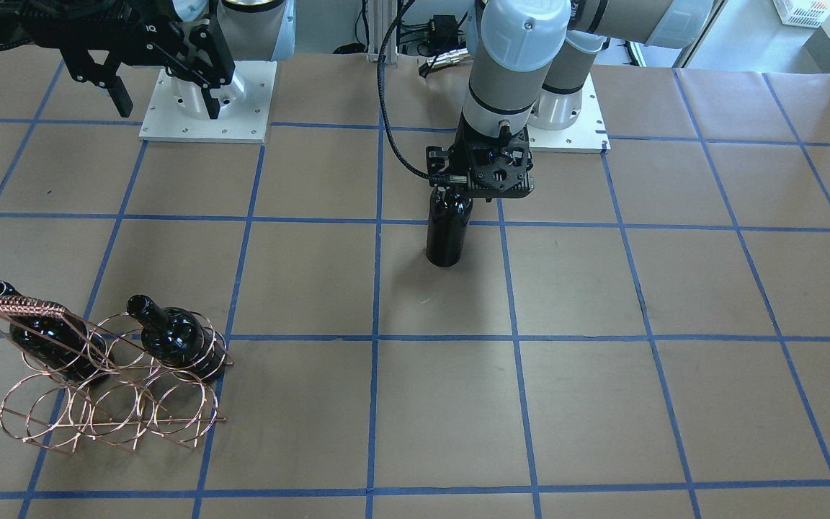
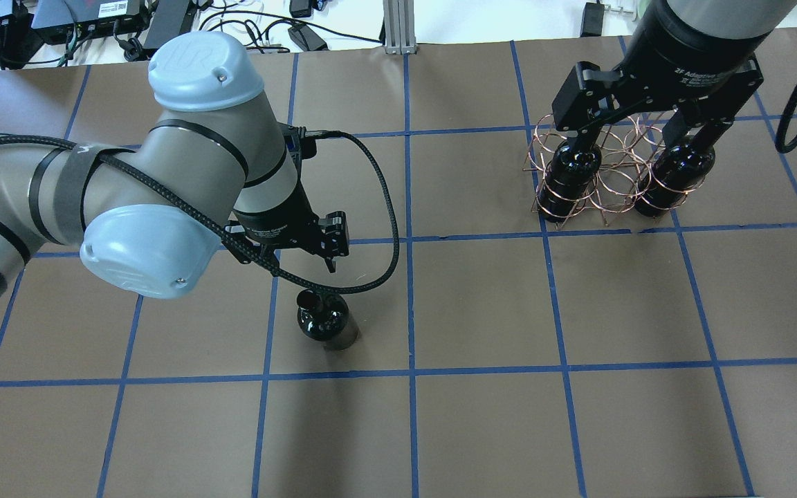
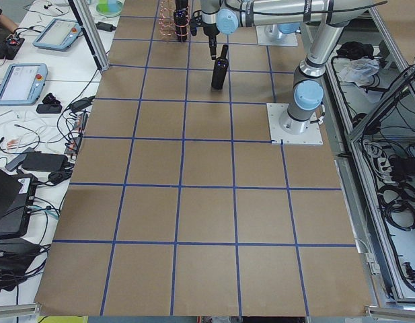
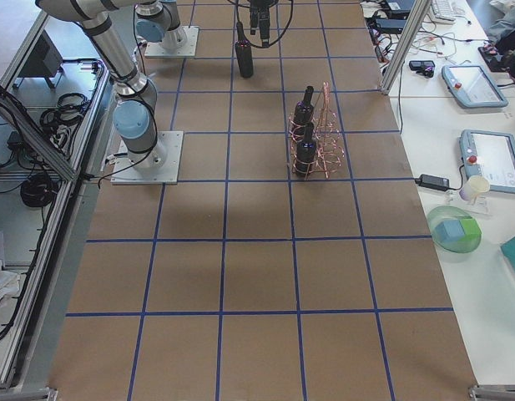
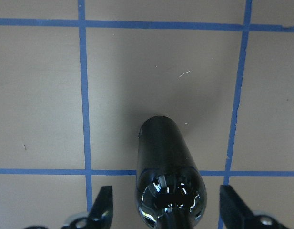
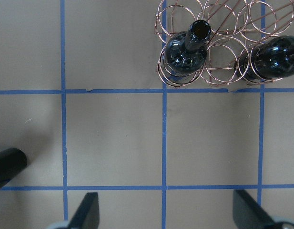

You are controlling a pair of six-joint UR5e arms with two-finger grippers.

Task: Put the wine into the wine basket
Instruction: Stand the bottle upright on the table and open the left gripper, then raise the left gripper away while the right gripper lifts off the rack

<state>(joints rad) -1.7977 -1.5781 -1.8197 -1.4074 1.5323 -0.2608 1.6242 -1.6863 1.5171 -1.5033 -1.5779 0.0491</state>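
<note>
Table (image 1: 602, 404): wine basket (image 1: 112, 389) sits toward the right arm's end, two bottles (image 1: 170, 339) in its rings. Wine (image 1: 448, 234) stands upright mid-table, well apart from the basket. Left gripper (image 5: 168, 210) flanks its neck, fingers spread, not touching. Right gripper (image 6: 168, 210) hangs high, spread wide, empty.

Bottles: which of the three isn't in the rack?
The lone bottle, standing upright on the table at the open left hand. The other two bottles sit in the copper rack.
</note>
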